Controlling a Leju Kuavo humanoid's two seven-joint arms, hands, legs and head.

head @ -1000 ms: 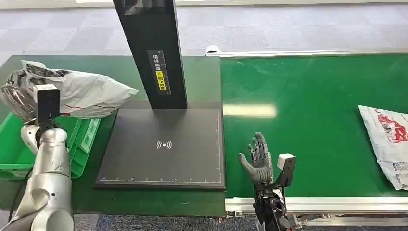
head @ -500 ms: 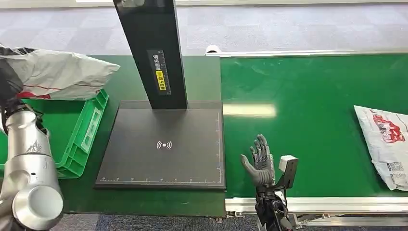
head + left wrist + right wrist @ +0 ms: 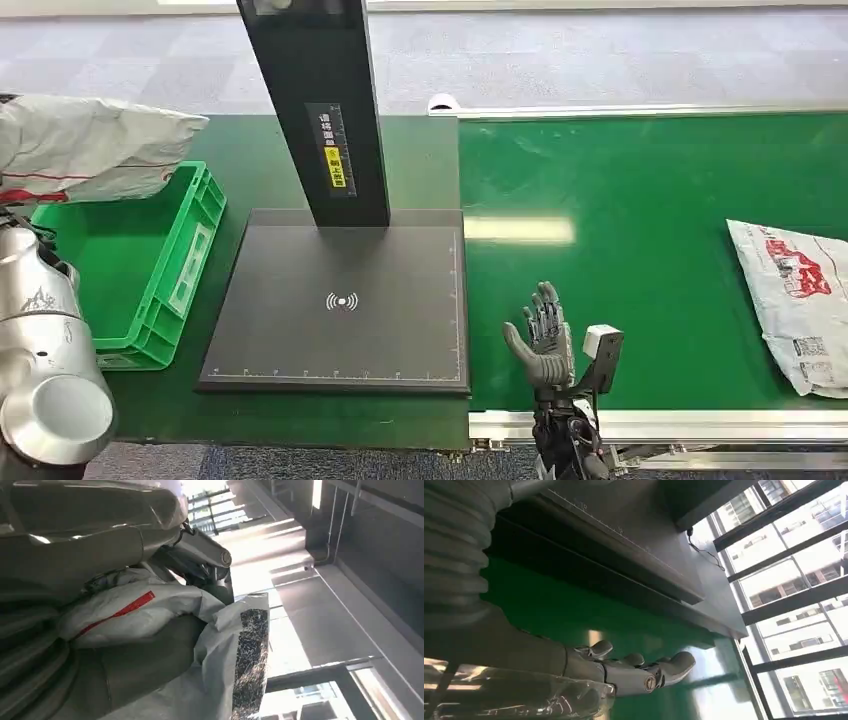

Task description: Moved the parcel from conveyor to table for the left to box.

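Note:
A white-grey parcel (image 3: 92, 148) with a red stripe hangs above the far end of the green crate (image 3: 185, 262) at the table's left. My left hand (image 3: 125, 545) grips this parcel (image 3: 150, 615), whose crumpled plastic wraps around the fingers (image 3: 202, 560). The silver left arm (image 3: 45, 350) rises at the lower left. Over the near edge of the green conveyor belt (image 3: 640, 200), my right hand (image 3: 543, 340) stands upright and open with nothing in it; its fingers (image 3: 644, 672) stretch out above the belt. A second white parcel (image 3: 795, 300) with red print lies on the belt at the far right.
A black scanner plate (image 3: 340, 300) with a tall black post (image 3: 315, 110) stands between the crate and the belt. The dark green table (image 3: 410, 160) runs behind it. The belt's metal rail (image 3: 700, 425) edges the near side. Grey carpet lies beyond.
My left arm has swung the parcel left and up, uncovering the crate. The parcel on the belt has drifted a little left. My right hand has sunk slightly.

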